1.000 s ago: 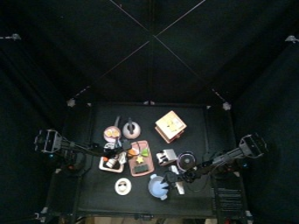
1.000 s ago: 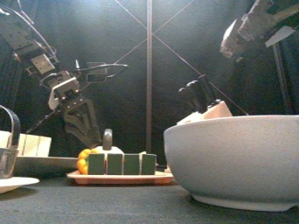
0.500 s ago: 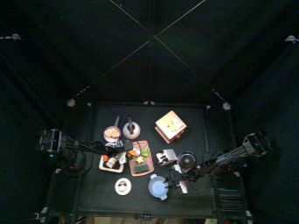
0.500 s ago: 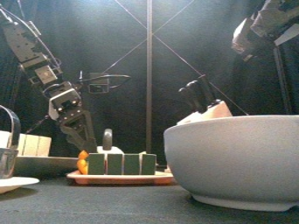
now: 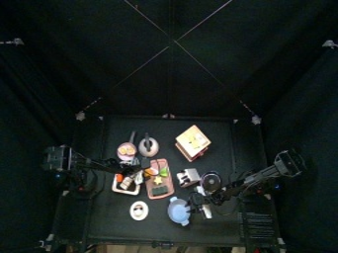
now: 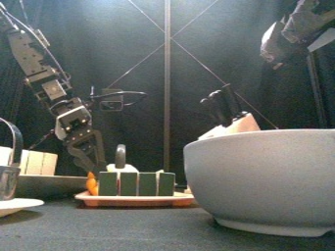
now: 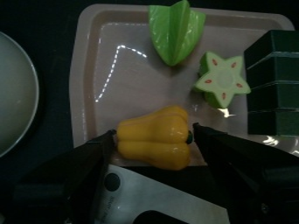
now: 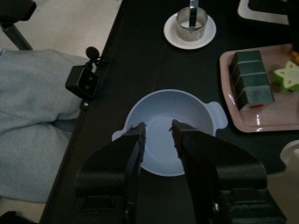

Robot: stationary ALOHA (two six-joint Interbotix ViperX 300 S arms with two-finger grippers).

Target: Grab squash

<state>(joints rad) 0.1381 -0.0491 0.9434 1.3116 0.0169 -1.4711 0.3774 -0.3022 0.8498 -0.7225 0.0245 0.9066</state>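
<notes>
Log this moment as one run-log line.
phase: closing on squash | left gripper: open, jaws either side of squash on pink tray | right gripper: open, above blue bowl | grasp: not yet

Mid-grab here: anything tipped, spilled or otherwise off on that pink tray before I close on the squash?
Nothing stands out. The yellow squash sits whole on the pink tray, between the open jaws of the left gripper. The green star fruit and the cut star slice lie apart from it, with no spill visible. The right gripper hangs above the blue bowl.

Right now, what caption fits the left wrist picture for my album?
Left gripper open around the yellow squash on the pink tray.
</notes>
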